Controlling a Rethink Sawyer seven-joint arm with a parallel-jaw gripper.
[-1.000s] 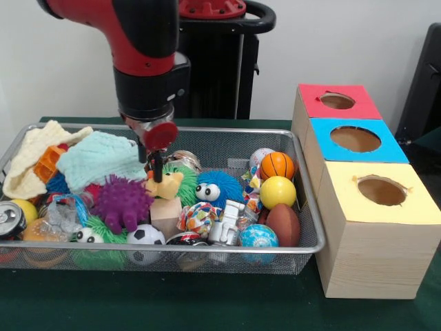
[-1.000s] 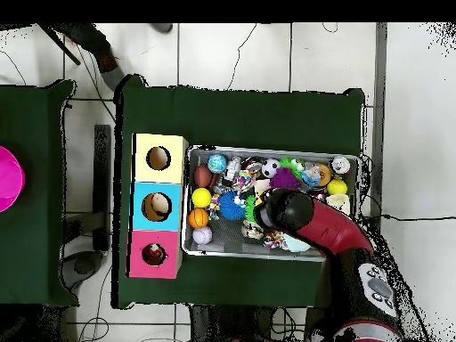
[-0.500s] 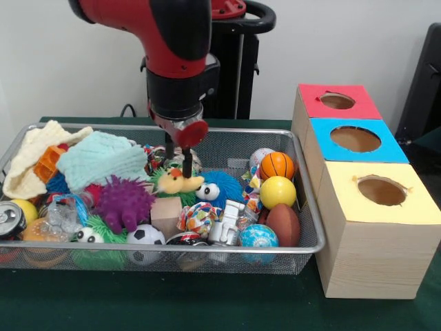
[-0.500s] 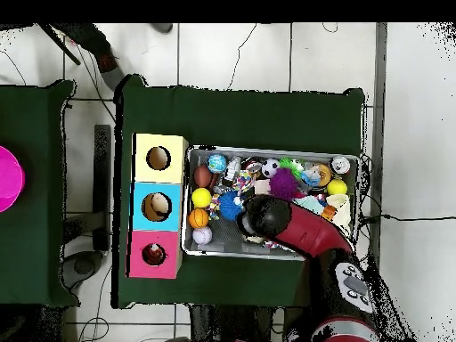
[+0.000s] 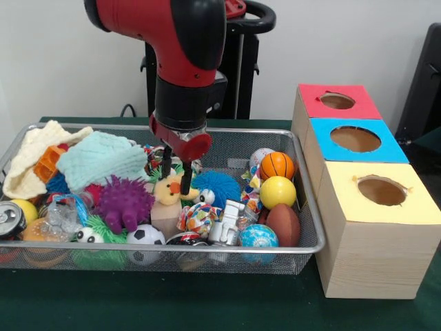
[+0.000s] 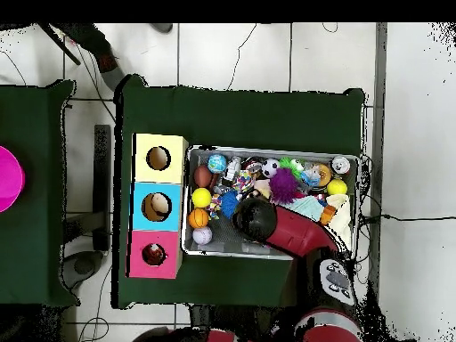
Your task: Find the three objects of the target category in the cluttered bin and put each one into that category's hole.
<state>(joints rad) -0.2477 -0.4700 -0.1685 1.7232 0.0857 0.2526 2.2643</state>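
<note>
Yellow duck toy (image 5: 167, 189) sits mid-bin (image 5: 303, 207), our jaws open above it.
We see the gripper (image 5: 176, 181) hemmed by a purple spiky ball (image 5: 122, 202), blue fuzzy toy (image 5: 219, 185) and wooden block (image 5: 164, 216).

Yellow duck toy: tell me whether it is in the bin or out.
In: the yellow duck toy rests on the clutter below the open hand, inside the wire bin.

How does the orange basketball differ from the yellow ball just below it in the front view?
The basketball is orange with black seam lines; the yellow ball is plain. The basketball sits farther back, by the bin's far corner; the yellow ball sits nearer the front. Both are round, similar in size, touching.
</note>
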